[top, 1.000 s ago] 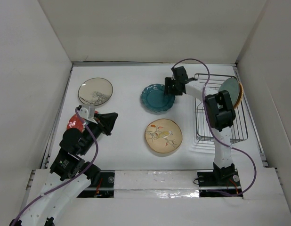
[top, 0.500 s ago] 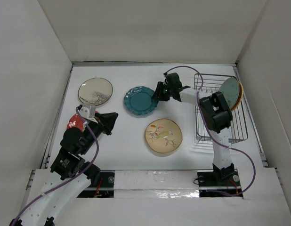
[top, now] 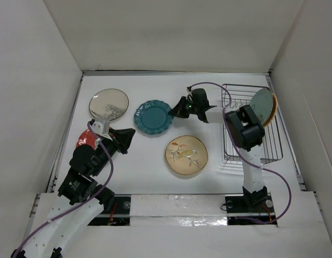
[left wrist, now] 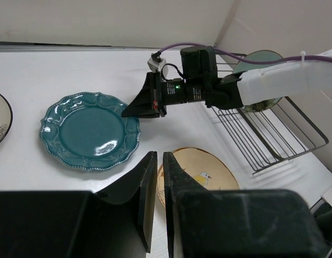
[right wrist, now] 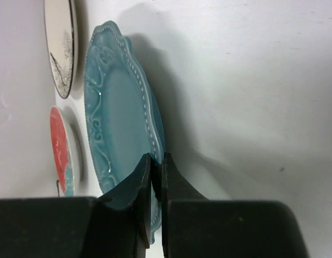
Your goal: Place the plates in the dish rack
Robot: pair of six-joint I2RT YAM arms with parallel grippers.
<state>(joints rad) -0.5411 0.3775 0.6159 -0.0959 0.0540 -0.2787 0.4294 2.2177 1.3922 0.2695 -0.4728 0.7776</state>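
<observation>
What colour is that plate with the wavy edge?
Dark teal, with a beaded rim; the scalloped plate shows best in the left wrist view.

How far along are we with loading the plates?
Done: the pale aqua plate and the orange plate stand in the dish rack. In hand: the right hand pinches the rim of the dark teal plate, lying on the table. Left: that one, plus the tan plate, the cream speckled plate and the red plate near the left hand, which is shut and empty. Two of six loaded.
</observation>
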